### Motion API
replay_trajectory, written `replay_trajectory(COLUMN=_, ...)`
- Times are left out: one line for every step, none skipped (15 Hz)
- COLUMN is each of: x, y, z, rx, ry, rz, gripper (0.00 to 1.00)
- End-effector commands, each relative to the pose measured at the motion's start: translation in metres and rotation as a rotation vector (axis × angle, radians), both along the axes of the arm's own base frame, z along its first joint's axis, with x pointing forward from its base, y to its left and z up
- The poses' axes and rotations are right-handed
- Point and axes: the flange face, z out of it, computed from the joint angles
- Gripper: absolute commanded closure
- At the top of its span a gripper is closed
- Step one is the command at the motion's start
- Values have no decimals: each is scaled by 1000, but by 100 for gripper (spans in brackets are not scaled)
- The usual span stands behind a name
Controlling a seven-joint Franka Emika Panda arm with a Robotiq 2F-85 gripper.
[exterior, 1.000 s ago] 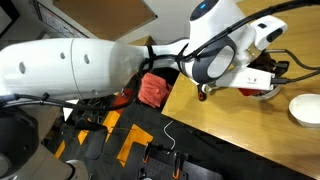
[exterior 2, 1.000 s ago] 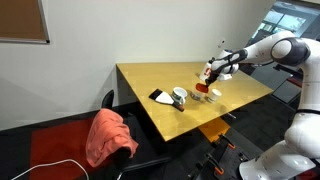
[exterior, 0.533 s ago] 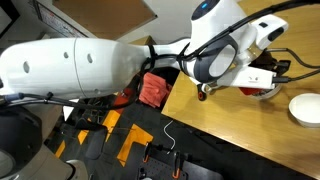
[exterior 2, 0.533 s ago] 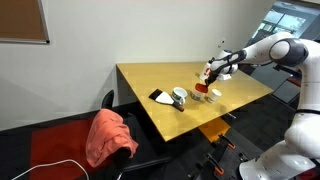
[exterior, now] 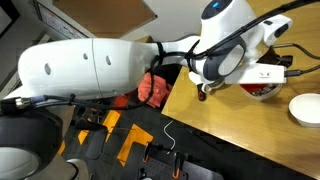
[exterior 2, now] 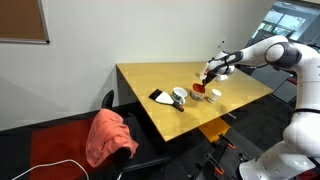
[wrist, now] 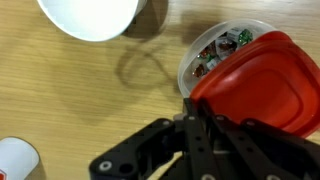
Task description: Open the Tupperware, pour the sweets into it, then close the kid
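The end effector [wrist: 197,108] is clenched on the near rim of the red lid [wrist: 255,85], its dark fingers [wrist: 212,128] converging to a point right at the lid's edge. The lid is tilted and sits over most of the clear tub [wrist: 200,62], touching it. Only a crescent of the tub on the side away from the lid's bulk is uncovered. In that open crescent the sweets [wrist: 218,48] show as tiny green and white pieces inside the tub. So the tub lies directly ahead of the fingertips, just beyond and under the gripped lid.

Beside the tub, apart from it, stands the white dish [wrist: 88,15], and its shadow falls on the bench [wrist: 60,100] between the two. The white mug [wrist: 12,160] is well apart from the tub, at the opposite side of the end effector.

In an exterior view the end effector [exterior 2: 207,73] hangs over the middle of the bench [exterior 2: 150,78], with the red lid [exterior 2: 200,90] just under it and the mug [exterior 2: 179,97] near, toward the bench's front corner. A red-pink cloth [exterior 2: 108,135] lies on a chair off that corner. In an exterior view the white dish [exterior: 305,108] rests on the bench, and the arm hides most of the tub.
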Motion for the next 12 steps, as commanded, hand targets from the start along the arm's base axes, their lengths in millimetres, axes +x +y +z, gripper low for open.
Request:
replay_trajectory(x=10, y=-5, z=-6, rx=40, ry=-19, rz=57, gripper=98)
replay_trajectory(x=11, y=-5, z=-9, rx=46, ry=-20, rz=67, gripper=98)
replay_trajectory(x=12, y=-5, z=-12, rx=51, ry=-17, rz=72, gripper=98)
replay_trajectory(x=12, y=-5, z=-13, rx=54, ry=-15, rz=78, gripper=98)
replay_trajectory(x=12, y=-6, z=-14, rx=53, ry=-16, rz=78, gripper=98)
replay_trajectory(x=11, y=-6, z=-15, rx=56, ry=-16, rz=79, gripper=98)
replay_trajectory(x=11, y=-7, z=-15, rx=56, ry=-15, rz=81, gripper=98)
replay_trajectory(x=10, y=-7, z=-15, rx=61, ry=-16, rz=81, gripper=98)
replay_trajectory(x=9, y=-7, z=-15, rx=68, ry=-15, rz=79, gripper=98)
replay_trajectory(x=7, y=-8, z=-14, rx=70, ry=-14, rz=76, gripper=98)
replay_trajectory(x=6, y=-9, z=-13, rx=76, ry=-15, rz=72, gripper=98)
replay_trajectory(x=4, y=-9, z=-12, rx=77, ry=-13, rz=66, gripper=98)
